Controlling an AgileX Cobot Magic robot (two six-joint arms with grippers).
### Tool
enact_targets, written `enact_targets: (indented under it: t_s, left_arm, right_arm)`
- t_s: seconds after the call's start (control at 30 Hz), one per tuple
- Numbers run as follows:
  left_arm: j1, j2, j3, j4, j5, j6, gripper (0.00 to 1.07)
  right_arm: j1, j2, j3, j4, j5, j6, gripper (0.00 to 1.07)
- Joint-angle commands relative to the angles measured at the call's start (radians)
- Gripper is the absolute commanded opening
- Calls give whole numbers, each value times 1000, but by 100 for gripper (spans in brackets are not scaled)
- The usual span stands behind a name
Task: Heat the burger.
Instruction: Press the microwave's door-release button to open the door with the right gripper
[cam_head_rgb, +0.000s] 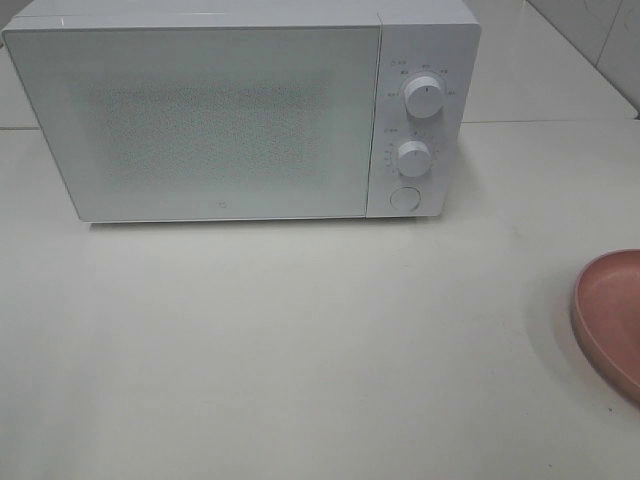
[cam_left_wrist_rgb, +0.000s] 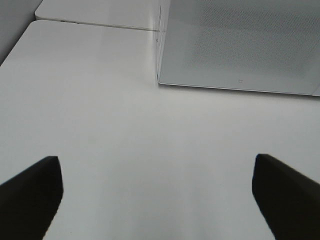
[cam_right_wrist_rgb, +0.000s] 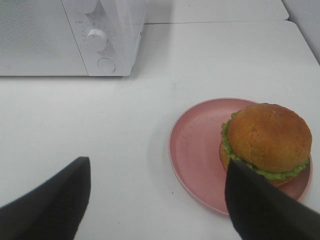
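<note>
White table (cam_right_wrist_rgb: 150, 125), burger (cam_right_wrist_rgb: 267, 137) on pink plate (cam_right_wrist_rgb: 195, 145), apparently just beyond right fingers (cam_right_wrist_rgb: 260, 205)

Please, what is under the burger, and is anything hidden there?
The burger sits on a pink plate, toward one rim. The plate lies on the white table. The plate surface directly beneath the burger is covered and cannot be seen.

Microwave (cam_head_rgb: 200, 120) at the back of the table (cam_head_rgb: 300, 350); plate (cam_head_rgb: 610, 320) before it, rightward; burger (cam_right_wrist_rgb: 267, 140) on the plate
</note>
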Motion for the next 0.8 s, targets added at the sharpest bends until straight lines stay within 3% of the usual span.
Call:
enact_targets:
  t_s: [0.03, 0.6, 0.8]
  left_arm:
    - [3, 0, 0, -7, -9, 0, 98]
    - [3, 0, 0, -7, -9, 0, 98]
    - [3, 0, 0, -7, -9, 0, 98]
  right_arm:
    - [-6, 16, -17, 0, -30, 0, 70]
    - [-6, 280, -17, 2, -43, 30, 70]
    - [-6, 366, -27, 32, -158, 41, 70]
